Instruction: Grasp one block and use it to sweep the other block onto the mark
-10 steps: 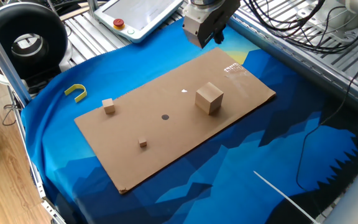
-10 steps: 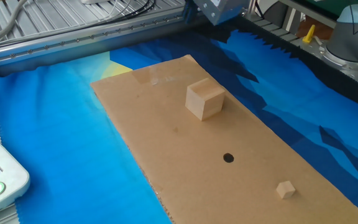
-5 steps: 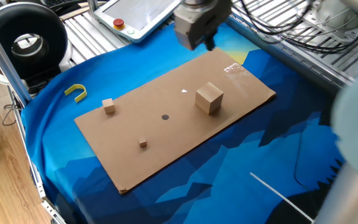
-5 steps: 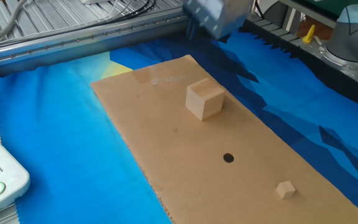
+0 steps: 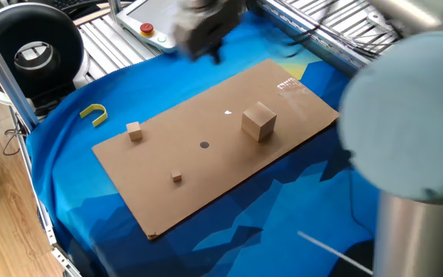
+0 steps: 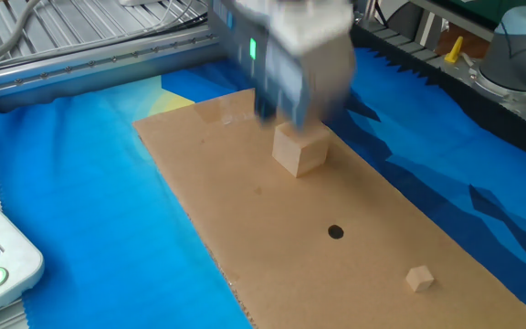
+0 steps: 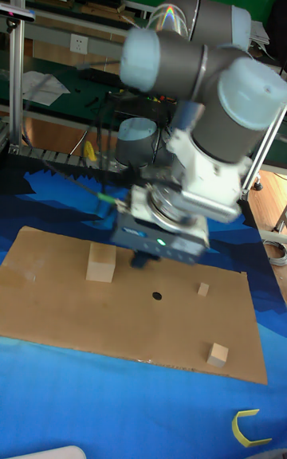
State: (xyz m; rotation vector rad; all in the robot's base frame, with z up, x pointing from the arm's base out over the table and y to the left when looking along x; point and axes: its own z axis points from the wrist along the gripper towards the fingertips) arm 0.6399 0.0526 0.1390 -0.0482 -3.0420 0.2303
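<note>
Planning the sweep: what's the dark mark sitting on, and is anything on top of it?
The mark lies on the brown cardboard sheet, with nothing on it; it is uncovered in all views.

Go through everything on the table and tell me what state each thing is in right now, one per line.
Tool: blurred, above the board's far edge, holding nothing visible; open or shut unclear.
Mid-sized cube: flat on the board, untouched.
Tiniest cube: flat on the board, apart from the dot.
Dark dot: uncovered.
Big cube: upright on the board, untouched.
Cardboard board: lying flat on the blue cloth.
Yellow hook: lying on the cloth, off the board.

Blurred tool (image 5: 204, 35) aloft, jaws unclear
</note>
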